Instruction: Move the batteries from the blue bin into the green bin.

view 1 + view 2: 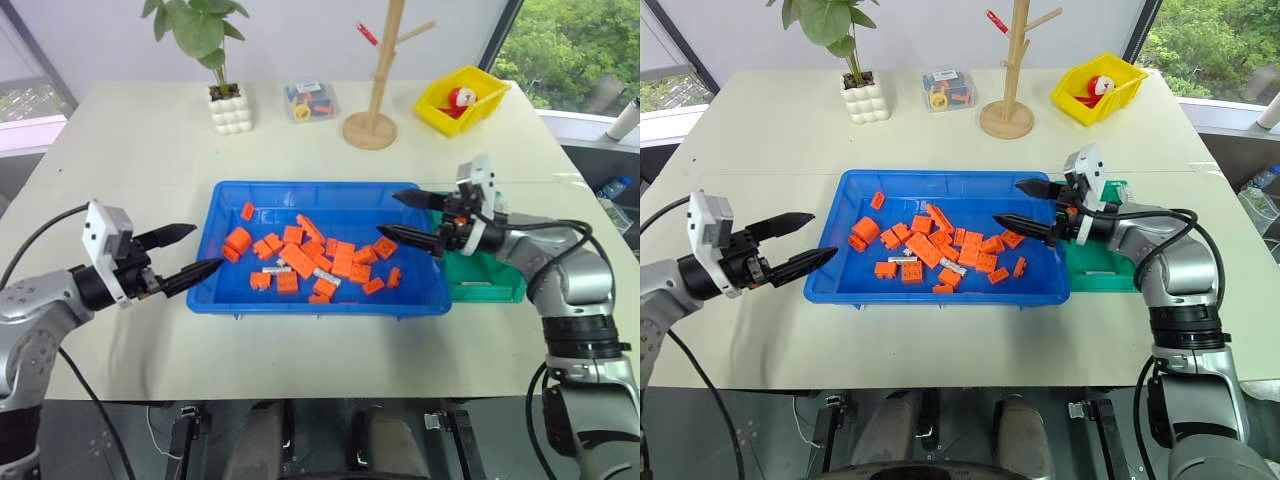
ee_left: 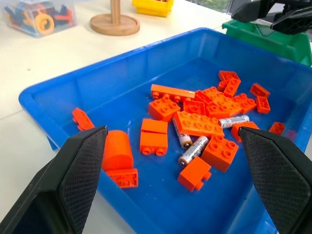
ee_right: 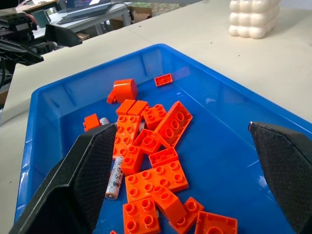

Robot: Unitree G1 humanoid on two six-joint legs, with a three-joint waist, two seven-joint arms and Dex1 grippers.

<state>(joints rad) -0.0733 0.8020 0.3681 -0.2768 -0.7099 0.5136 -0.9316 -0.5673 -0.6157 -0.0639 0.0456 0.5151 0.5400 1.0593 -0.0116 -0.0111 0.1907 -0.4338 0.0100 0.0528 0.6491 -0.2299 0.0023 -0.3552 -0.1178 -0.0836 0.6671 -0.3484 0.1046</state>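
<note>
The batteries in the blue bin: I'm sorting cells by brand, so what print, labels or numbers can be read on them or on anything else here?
No text can be read.
Batteries: dark print on the casing, too blurred to read.
Green bin: a white label strip, too small to read.
Clear box: a label on the lid, too small to read.

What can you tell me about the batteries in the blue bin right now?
The batteries are slim silvery cylinders with printed labels, lying flat on the floor of the blue bin among the orange bricks. The left wrist view shows three: one fully exposed beside a small brick, one partly tucked under the long flat brick, and one poking out further along. The right wrist view shows another angle of one resting against bricks. Neither gripper touches them. More may be hidden under the pile.
</note>
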